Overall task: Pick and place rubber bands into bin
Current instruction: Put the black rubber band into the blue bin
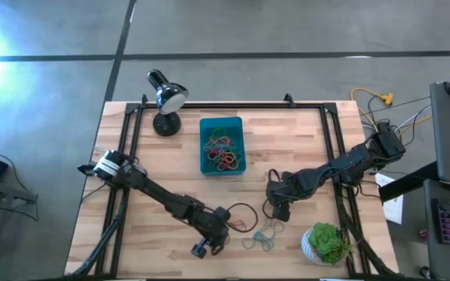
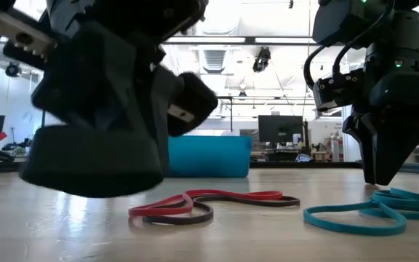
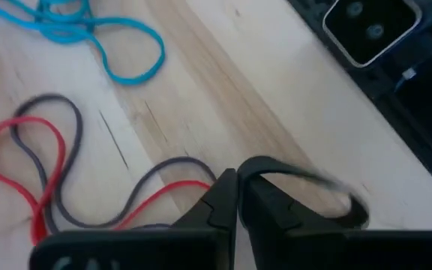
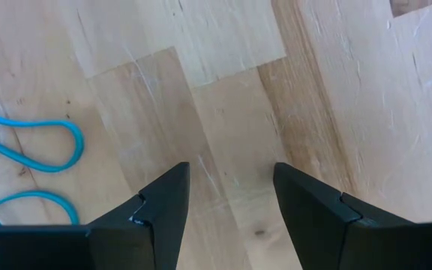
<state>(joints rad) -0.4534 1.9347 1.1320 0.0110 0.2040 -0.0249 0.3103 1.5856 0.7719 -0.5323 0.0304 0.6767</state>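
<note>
My left pincer [image 3: 237, 201] is clenched on the black rubber band [image 3: 306, 180] — my right pincer [image 4: 231, 196] hangs released, blue bands [image 4: 28, 146] beside it.

A robotics lab or workshop, by every sign; wooden bench [image 1: 303, 140] in a black frame on bare concrete floor [image 1: 287, 31]. Beyond it, monitors [image 2: 280, 129] on cluttered desks, loose cables [image 1: 381, 105], ceiling strip lights [image 2: 224, 29].

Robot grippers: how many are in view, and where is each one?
2. The left gripper is low over the near table edge, shut on a dark rubber band. The right gripper hangs open beside the blue rubber bands. None seems hidden.
</note>
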